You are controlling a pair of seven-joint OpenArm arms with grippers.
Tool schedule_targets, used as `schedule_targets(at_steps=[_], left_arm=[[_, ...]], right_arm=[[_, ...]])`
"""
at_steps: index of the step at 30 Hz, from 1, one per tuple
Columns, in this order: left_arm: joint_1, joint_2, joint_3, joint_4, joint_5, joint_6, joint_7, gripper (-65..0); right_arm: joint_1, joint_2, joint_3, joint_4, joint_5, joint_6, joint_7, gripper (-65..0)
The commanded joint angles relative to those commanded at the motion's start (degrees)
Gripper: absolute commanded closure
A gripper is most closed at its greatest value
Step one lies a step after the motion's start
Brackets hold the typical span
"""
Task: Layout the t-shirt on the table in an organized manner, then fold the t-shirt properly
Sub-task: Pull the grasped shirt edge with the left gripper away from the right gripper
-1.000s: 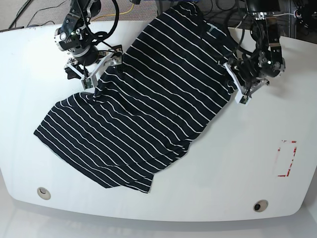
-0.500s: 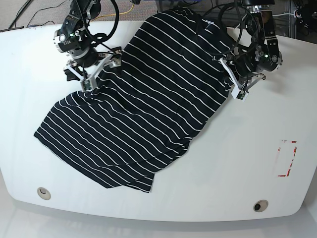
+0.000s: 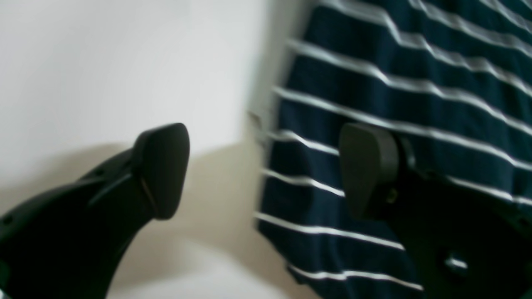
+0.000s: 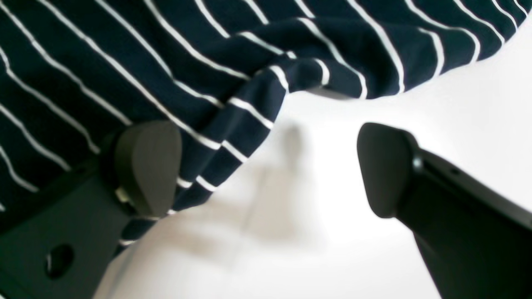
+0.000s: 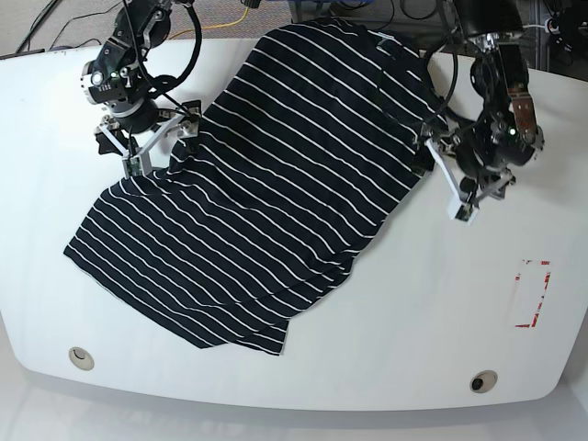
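Since a second ago we have shifted both arms: our right hand (image 5: 145, 158) has slid outward to the shirt's far-left edge in the base view, and our left hand (image 5: 448, 188) has dropped lower along the opposite edge, while the t-shirt (image 5: 266, 184) now lies a little flatter near the collar.

Our left hand (image 3: 266, 170) is released, its fingers (image 3: 368, 166) spread wide; one finger sits over striped cloth, the other over bare white surface, with the shirt's edge running between them. We grasp nothing there. Our right hand (image 4: 266, 170) is likewise released: one finger (image 4: 147, 164) lies over the t-shirt (image 4: 166, 62), the other over the bare tabletop (image 4: 332, 228), and a rumpled fold of fabric edge lies between them.

The t-shirt stretches diagonally across the tabletop (image 5: 441, 312), its collar end toward the far edge and its hem toward the near left, with a folded-under layer along the lower hem. A red rectangular marking (image 5: 533, 294) sits well apart on the right, and two round holes (image 5: 81, 357) lie along the near edge.
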Motion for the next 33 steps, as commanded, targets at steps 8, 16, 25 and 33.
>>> schedule_targets(at_steps=[8, 16, 25, 33], left_arm=[[-10.5, 2.9, 1.4, -4.1, 0.1, 0.1, -0.3, -54.6], [-20.0, 7.7, 2.1, -17.4, 0.4, 0.4, -5.3, -54.3], [-27.8, 9.3, 8.4, -39.5, 0.4, 0.4, -17.9, -54.2], [-32.4, 10.6, 14.9, -55.6, 0.1, 5.3, -28.8, -54.2]], right_arm=[[-0.3, -0.3, -0.2, 0.0, 0.3, 0.00, 0.0, -65.0], [-0.3, -0.4, -0.2, 0.0, 0.3, 0.00, 0.0, -65.0], [-0.3, -0.4, -0.2, 0.1, 0.3, 0.00, 0.0, -65.0], [-0.3, -0.4, -0.2, 0.1, 0.3, 0.00, 0.0, -65.0]])
